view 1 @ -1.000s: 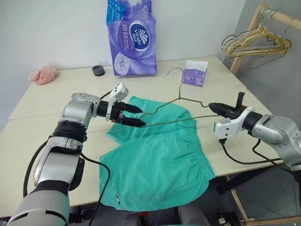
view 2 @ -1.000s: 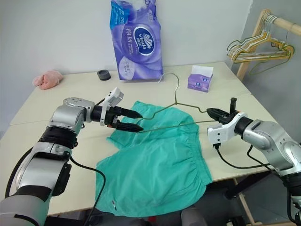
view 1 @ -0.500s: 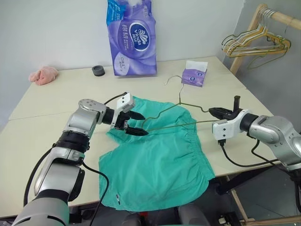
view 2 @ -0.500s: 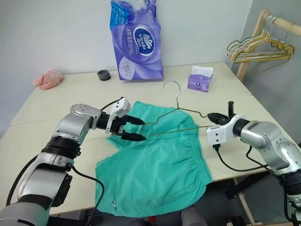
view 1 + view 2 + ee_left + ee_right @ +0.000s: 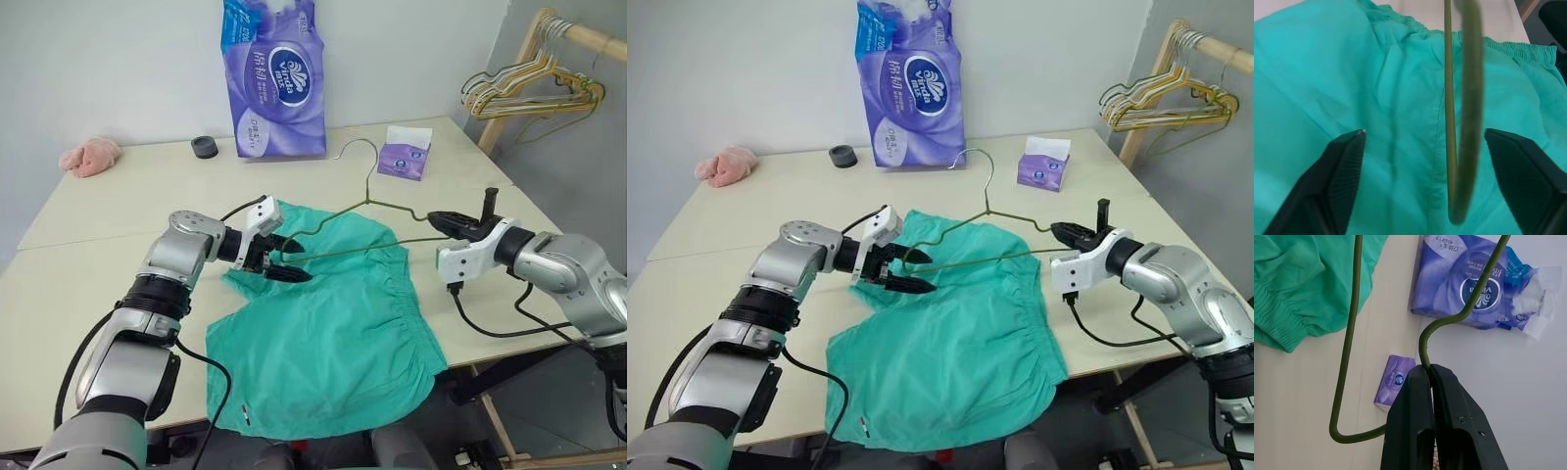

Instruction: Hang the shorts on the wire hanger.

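The teal shorts [image 5: 328, 318] lie flat on the table, one leg hanging over the front edge. The wire hanger [image 5: 367, 217] is held over them, tilted with its hook [image 5: 355, 147] up toward the back. My right gripper [image 5: 443, 219] is shut on the hanger's right corner, and the right wrist view shows its fingers [image 5: 1415, 406] pinching the wire. My left gripper [image 5: 297, 261] hovers low over the shorts' far leg. It is open, with the hanger's left bend [image 5: 1462, 147] between its fingers [image 5: 1344, 171] and touching neither.
A purple tissue pack [image 5: 274, 78], a small purple tissue box [image 5: 405, 157] and a black ring [image 5: 205, 147] stand at the back of the table [image 5: 88, 245]. A pink cloth lump [image 5: 90, 155] lies at the back left. A wooden rack with several hangers [image 5: 529, 88] is at the right.
My left gripper has sunk toward the shorts and its fingers have narrowed slightly around the hanger's left end. The hanger's hook has tipped up higher. My right gripper has barely moved.
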`<state>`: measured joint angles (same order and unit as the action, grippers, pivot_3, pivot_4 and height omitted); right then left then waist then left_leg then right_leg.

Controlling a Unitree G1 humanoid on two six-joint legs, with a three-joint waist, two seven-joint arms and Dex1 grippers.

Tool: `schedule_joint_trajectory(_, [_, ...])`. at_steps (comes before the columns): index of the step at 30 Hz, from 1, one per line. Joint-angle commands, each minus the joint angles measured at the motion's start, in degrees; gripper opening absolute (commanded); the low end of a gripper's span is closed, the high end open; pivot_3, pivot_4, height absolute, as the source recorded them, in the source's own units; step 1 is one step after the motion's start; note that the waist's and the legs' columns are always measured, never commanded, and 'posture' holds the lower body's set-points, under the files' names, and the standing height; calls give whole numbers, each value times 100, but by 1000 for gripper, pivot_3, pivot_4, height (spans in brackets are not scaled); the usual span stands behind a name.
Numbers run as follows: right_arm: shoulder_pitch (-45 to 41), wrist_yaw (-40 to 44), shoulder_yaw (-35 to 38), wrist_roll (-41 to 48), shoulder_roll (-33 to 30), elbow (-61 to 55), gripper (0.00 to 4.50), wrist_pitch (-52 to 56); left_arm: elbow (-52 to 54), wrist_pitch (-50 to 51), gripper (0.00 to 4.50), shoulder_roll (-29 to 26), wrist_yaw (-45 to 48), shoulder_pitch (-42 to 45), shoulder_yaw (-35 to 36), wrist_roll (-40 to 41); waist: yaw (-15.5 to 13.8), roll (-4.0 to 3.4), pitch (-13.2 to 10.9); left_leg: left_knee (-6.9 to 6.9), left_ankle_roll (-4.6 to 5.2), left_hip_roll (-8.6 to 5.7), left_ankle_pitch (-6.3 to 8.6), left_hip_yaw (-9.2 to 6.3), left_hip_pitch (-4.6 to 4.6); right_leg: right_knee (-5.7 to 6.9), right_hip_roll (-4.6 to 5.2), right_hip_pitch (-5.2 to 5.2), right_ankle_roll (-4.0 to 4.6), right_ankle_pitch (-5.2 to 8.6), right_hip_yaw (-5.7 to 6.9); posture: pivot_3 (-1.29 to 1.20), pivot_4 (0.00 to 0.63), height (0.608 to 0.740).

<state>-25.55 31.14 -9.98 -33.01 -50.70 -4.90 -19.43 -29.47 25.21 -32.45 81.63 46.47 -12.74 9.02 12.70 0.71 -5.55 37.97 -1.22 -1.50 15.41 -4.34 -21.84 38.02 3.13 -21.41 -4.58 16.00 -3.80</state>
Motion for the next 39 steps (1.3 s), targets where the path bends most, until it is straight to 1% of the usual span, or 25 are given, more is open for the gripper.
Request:
schedule_joint_trajectory(1, [-133, -33, 128, 3, 32, -202, 0, -17, 259, 107, 2734, 2, -52, -34, 35, 68, 4, 0, 0, 0, 0, 0, 0, 1, 0, 0, 0, 0, 0, 0, -1, -242, 62, 740])
schedule_joint_trajectory(7, [-51, -41, 151, 2, 30, -233, 0, -24, 246, 248, 971, 46, -162, -30, 43, 69, 4, 0, 0, 1, 0, 0, 0, 1, 1, 2, 0, 0, 0, 0, -1, -243, 63, 740])
schedule_joint_trajectory(10, [-13, -40, 157, 6, 37, -274, 0, -10, 251, 281, 13, 62, -192, -36, 41, 72, 4, 0, 0, 1, 0, 0, 0, 0, 1, 1, 0, 0, 0, 0, -1, -246, 66, 740])
schedule_joint_trajectory(20, [45, -81, 180, -38, 49, -359, 0, -31, 281, 438, 13, 136, -283, -115, 171, 220, 5, 0, 0, 1, 0, 0, 0, 0, 1, 2, 0, 0, 0, 0, 0, -248, 66, 740])
schedule_joint_trajectory(24, [144, 54, 323, 405, 106, -475, 0, 0, 45, 343, 13, 184, -496, -65, 374, 290, 6, 0, 0, 1, 0, 0, 0, 0, 1, 2, 0, -1, 0, 0, -1, -250, 64, 740])
schedule_joint_trajectory(27, [283, 226, 471, 679, 83, -586, 706, 151, -27, 158, 0, 166, -636, -113, 431, 247, 5, 0, 0, 1, 0, 0, 0, 0, 1, 2, 1, 0, 1, 0, -1, -252, 65, 740])
schedule_joint_trajectory(31, [438, 344, 705, 969, -79, -717, 1999, 133, -42, -75, 0, 148, -757, -151, 399, 190, -4, 0, 0, 2, 0, 0, 0, -2, 0, 2, 2, 1, 1, 0, 1, -250, 67, 740])
schedule_joint_trajectory(33, [635, 514, 950, 1327, -94, -821, 2746, 435, -48, -149, 0, 138, -800, -172, 378, 167, -10, 0, 0, 2, 0, -3, 0, -1, 0, 2, 4, 1, 1, 0, 0, -251, 67, 740])
schedule_joint_trajectory(34, [734, 610, 1040, 1444, -145, -867, 3044, 516, -48, -211, 0, 119, -794, -185, 351, 138, -10, 1, 0, 3, 0, -3, 0, -2, 0, 2, 4, 2, 1, 0, 1, -251, 68, 740])
schedule_joint_trajectory(37, [948, 830, 1298, 1925, -101, -962, 3044, 959, -63, -403, 0, 62, -741, -211, 294, 51, -3, 0, 0, 3, 0, -2, 0, -2, 1, 2, 3, 4, 1, 0, 2, -256, 68, 740])
schedule_joint_trajectory(39, [1031, 979, 1477, 2523, 80, -958, 3044, 1346, -63, -614, 0, 18, -643, -221, 240, -14, 0, 1, 0, 2, 0, -1, 0, -2, 2, 3, 3, 3, 1, 0, 1, -264, 68, 740])
